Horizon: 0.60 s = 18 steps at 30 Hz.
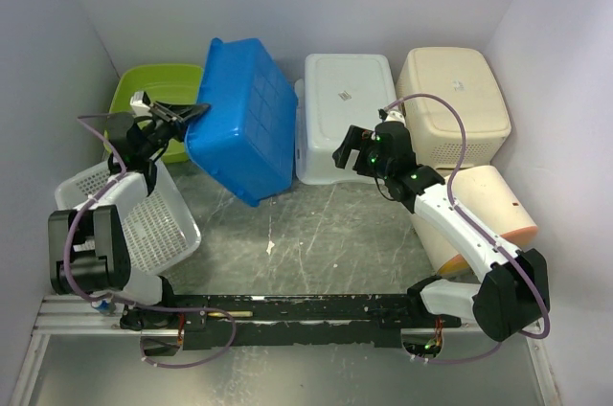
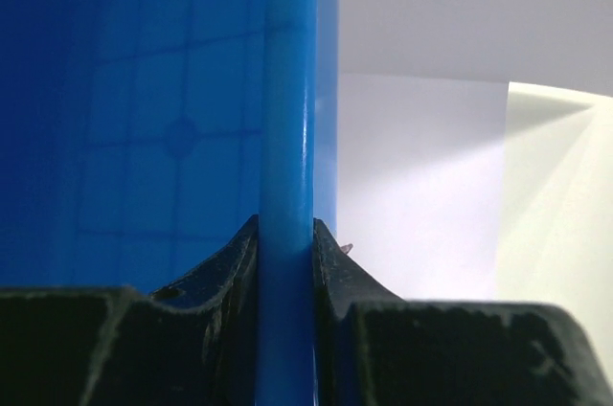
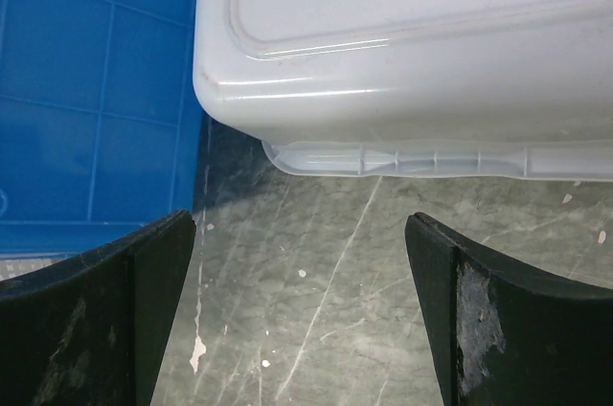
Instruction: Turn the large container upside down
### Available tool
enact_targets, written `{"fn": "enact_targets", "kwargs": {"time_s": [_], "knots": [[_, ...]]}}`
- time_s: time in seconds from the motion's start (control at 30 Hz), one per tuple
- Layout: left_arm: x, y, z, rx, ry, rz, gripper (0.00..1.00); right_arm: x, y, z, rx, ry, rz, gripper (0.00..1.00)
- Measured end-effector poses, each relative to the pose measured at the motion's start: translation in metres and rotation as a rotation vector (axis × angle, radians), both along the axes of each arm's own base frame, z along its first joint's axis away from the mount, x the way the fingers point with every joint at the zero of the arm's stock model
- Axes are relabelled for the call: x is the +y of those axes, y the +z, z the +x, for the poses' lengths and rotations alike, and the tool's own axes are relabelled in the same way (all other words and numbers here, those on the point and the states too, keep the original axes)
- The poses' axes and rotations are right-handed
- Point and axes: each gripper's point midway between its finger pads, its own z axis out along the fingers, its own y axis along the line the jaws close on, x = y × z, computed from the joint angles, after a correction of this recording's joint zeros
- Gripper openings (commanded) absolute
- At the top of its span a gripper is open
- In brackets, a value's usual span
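Note:
The large blue container (image 1: 244, 119) is tilted up on edge, its gridded bottom facing the camera, its lower corner near the table. My left gripper (image 1: 184, 113) is shut on its left rim; in the left wrist view the blue rim (image 2: 285, 186) runs upright between my black fingers (image 2: 222, 281). My right gripper (image 1: 351, 149) is open and empty, hovering at the front edge of the upside-down white bin (image 3: 402, 42).
An upside-down white bin (image 1: 347, 114) and a cream bin (image 1: 455, 104) stand at the back. A green tub (image 1: 144, 90) is back left, a white mesh basket (image 1: 158, 219) near left, a cream and orange container (image 1: 488, 210) at right. Walls close in on three sides.

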Motion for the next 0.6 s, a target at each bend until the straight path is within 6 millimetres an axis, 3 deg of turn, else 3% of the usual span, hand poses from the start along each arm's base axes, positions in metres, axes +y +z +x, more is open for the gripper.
{"fn": "enact_targets", "kwargs": {"time_s": [0.07,0.2,0.33,0.5,0.6], "knots": [[0.012,-0.008,0.001,0.013,0.001,0.005,0.13,0.0,0.0,0.0,0.0,0.001,-0.001,0.93],[0.028,-0.026,0.009,0.039,-0.003,0.068,0.35,0.001,-0.001,0.0,0.002,0.004,-0.001,0.93],[0.036,-0.027,0.027,0.043,-0.02,0.212,0.54,0.001,0.0,0.0,0.001,0.004,-0.001,0.93],[0.042,-0.048,0.039,0.087,-0.052,0.378,0.61,0.001,0.0,0.0,0.002,0.007,0.002,0.92],[0.042,-0.07,0.04,0.142,-0.075,0.45,0.67,0.002,-0.001,0.0,0.003,0.01,0.003,0.92]]}}
